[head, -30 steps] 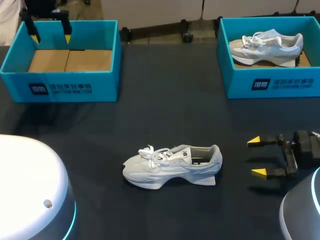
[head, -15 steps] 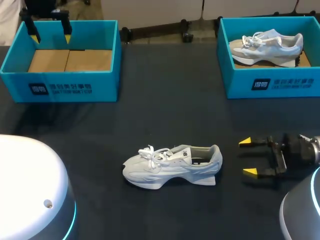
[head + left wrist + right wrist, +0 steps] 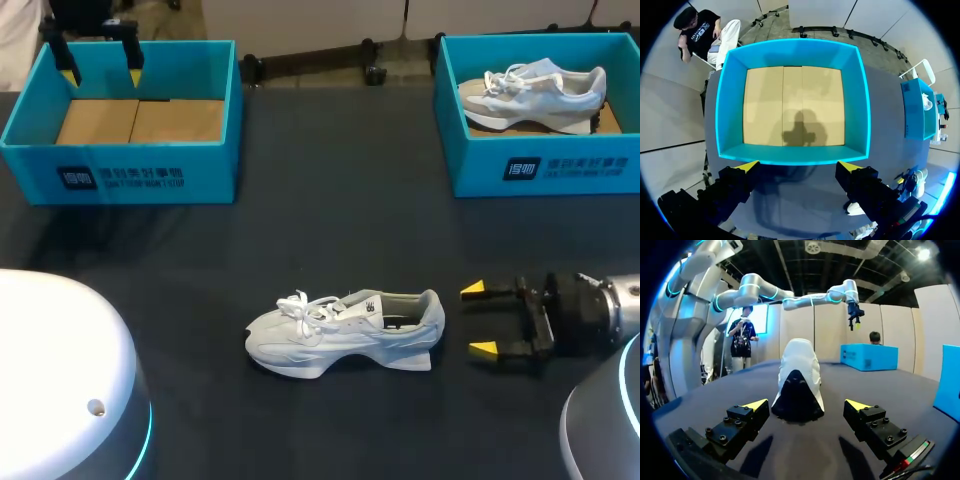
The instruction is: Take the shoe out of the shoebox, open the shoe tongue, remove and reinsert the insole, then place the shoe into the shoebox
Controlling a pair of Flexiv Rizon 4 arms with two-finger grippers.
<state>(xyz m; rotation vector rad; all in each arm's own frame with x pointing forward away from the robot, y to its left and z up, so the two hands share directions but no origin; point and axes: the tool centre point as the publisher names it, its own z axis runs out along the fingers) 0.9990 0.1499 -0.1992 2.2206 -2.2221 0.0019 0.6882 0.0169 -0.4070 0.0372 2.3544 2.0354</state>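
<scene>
**Facing the heel, fingers wide, nothing gripped yet**

Judging from how things lie, only the first step is done. The shoe (image 3: 345, 333) is out and stands upright on its sole on the dark table (image 3: 330, 210), toe toward my left side, heel toward my right arm. My right gripper (image 3: 478, 318) sits low just beside that heel, spread open and not touching it. In its own wrist view the heel of the shoe (image 3: 797, 382) stands just ahead of the gripper (image 3: 806, 404), centred between the two tips.

My left gripper (image 3: 100, 62) hangs above the near part of the empty shoebox (image 3: 120, 170), also spread and holding nothing. Its wrist view looks down past the gripper (image 3: 799, 166) into that box (image 3: 792, 155), where only the bare cardboard floor shows.

The other shoebox (image 3: 545, 165) holds a second shoe (image 3: 535, 95) (not my concern here, I take it).

The laces look tied and the tongue unopened, and I cannot tell the insole's state from here. So the tongue, the insole out and back, and the return to the box all seem left to do.
</scene>
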